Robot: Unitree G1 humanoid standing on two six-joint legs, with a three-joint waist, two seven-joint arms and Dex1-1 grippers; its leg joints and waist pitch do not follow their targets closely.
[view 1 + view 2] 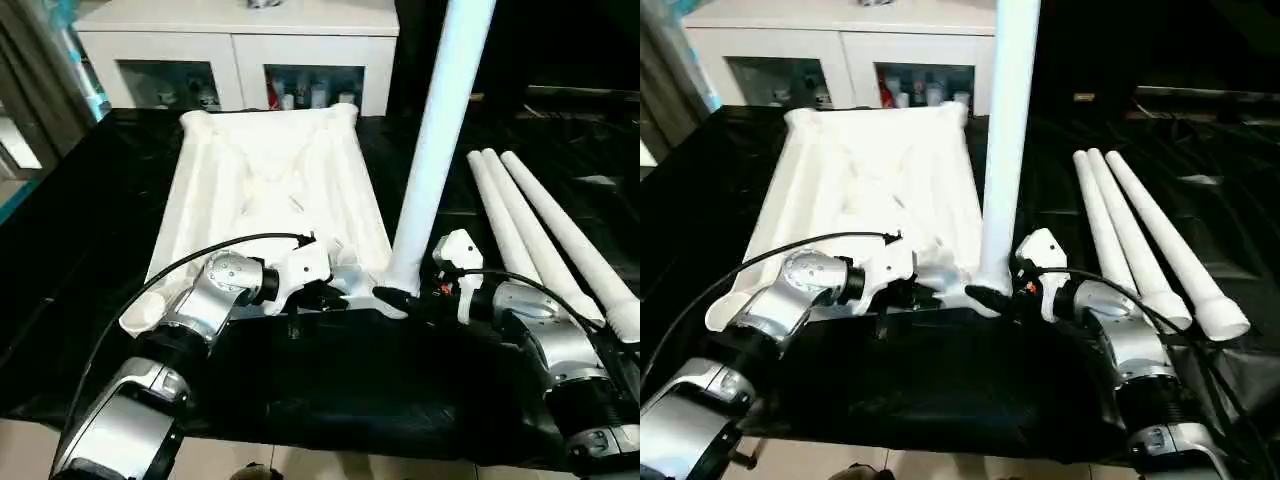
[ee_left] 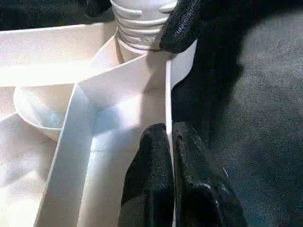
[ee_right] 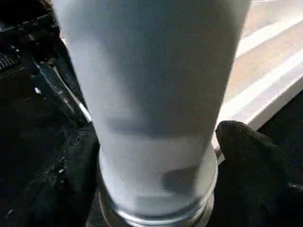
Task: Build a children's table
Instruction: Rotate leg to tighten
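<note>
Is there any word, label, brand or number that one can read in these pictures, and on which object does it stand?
No readable text in any view.
Tabletop, upright leg and three spare legs: plain white, no marking.
Left end effector and right end effector: no label to be seen.
Items behind the cabinet glass: too small and blurred to read.

Silver forearms (image 1: 215, 290), blk cables, blk fingers (image 2: 156, 179).

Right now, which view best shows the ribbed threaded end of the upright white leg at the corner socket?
The left wrist view: the leg's ribbed end sits atop the socket. Right wrist shows its smooth shaft; the eye views show the whole upright tube.
</note>
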